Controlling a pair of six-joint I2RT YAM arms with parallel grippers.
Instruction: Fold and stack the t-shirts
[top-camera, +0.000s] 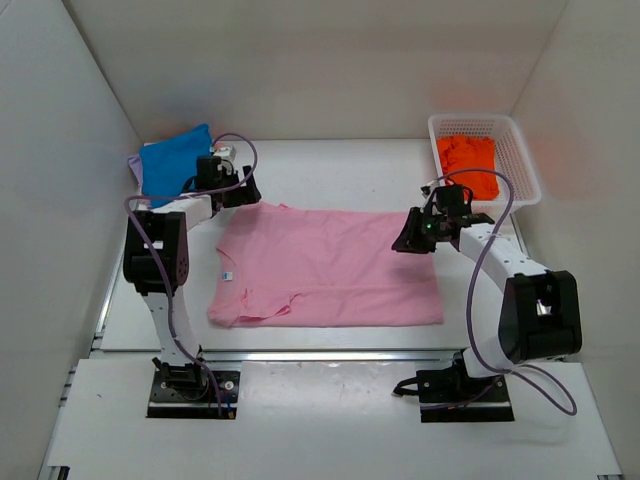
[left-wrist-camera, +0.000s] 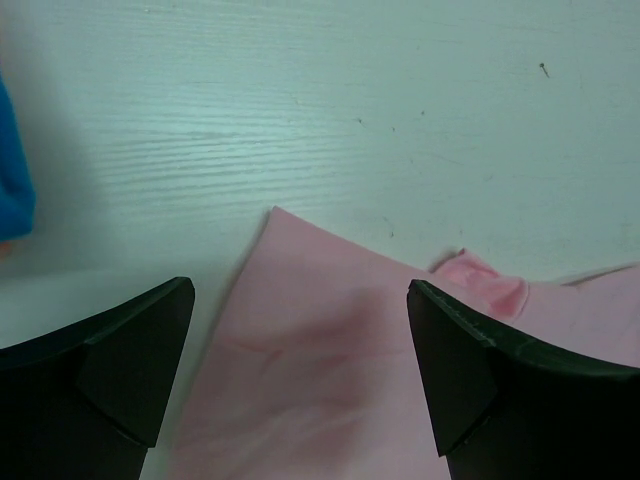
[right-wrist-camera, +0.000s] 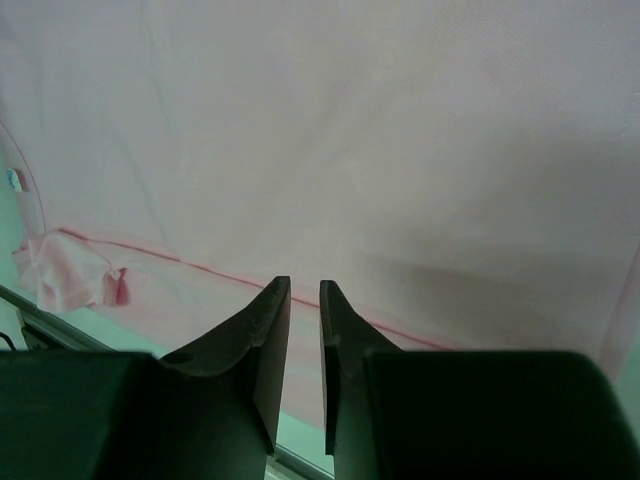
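A light pink t-shirt (top-camera: 330, 270) lies spread flat on the table, its collar to the left. My left gripper (top-camera: 245, 190) is open and empty, just above the shirt's far left corner (left-wrist-camera: 340, 300), with its jaws to either side of that corner. My right gripper (top-camera: 408, 240) hovers over the shirt's far right edge (right-wrist-camera: 350, 130). Its jaws are almost together, with only a thin gap and nothing between them. A folded bright blue t-shirt (top-camera: 172, 160) lies on a pale lavender one (top-camera: 134, 168) at the far left. An orange t-shirt (top-camera: 468, 160) sits in the basket.
The white lattice basket (top-camera: 525, 150) stands at the far right corner. White walls close in the table on three sides. The blue shirt's edge (left-wrist-camera: 12, 180) shows at the left of the left wrist view. The table's near edge runs just below the pink shirt.
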